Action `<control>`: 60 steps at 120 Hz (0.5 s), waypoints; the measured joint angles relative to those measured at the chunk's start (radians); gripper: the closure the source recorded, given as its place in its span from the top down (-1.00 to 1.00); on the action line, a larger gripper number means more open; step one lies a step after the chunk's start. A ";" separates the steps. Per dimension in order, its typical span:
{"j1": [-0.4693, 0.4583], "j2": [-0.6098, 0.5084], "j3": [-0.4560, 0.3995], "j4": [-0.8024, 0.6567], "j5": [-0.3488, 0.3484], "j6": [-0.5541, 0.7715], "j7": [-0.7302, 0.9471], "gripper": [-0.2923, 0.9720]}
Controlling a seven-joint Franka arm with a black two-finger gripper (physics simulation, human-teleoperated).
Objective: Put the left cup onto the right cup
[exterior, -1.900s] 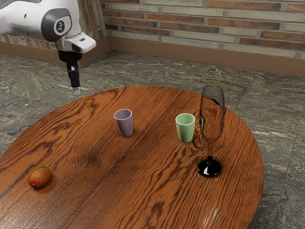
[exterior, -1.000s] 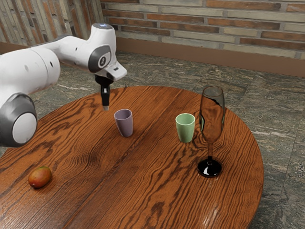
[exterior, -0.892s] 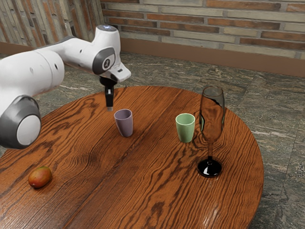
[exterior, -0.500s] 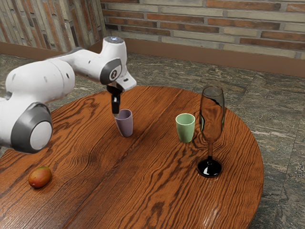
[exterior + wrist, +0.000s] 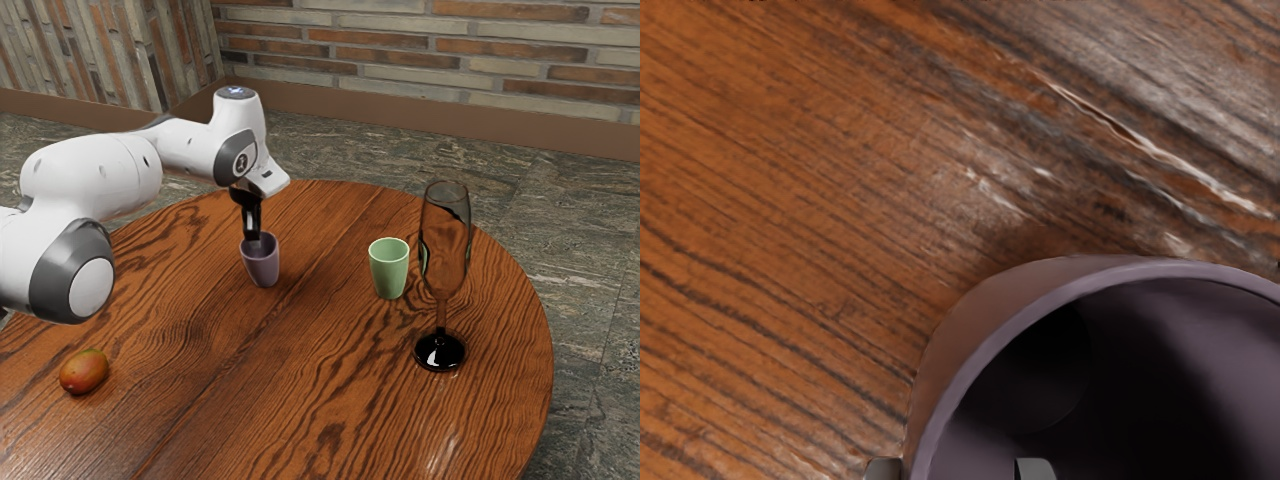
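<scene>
While the arm hung over the round wooden table (image 5: pixel 300 390) from the exterior view's left, the gripper (image 5: pixel 251 238) pointed down at the purple cup (image 5: pixel 261 264), its tip at the rim on the arm's side. Wrist view: fingers (image 5: pixel 1035 468) spread, one outside the purple cup (image 5: pixel 970 330) wall, one inside the mouth. The inner one stood clear of the wall, so no pinch seen. Purple cup upright on the table, toward the exterior view's left. Green cup (image 5: pixel 388 267) upright, well apart toward the exterior view's right. Tall wine glass (image 5: pixel 445 275) just beside the green cup, further right. Mango (image 5: pixel 84 370) lay near the table's left edge, far from both cups.
</scene>
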 joint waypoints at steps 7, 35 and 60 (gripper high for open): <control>0.002 0.000 0.000 -0.003 -0.017 -0.001 0.000 -0.54; 0.005 -0.013 0.001 -0.004 -0.042 -0.022 -0.002 -0.66; 0.001 -0.070 0.011 0.007 -0.034 -0.069 -0.009 -0.69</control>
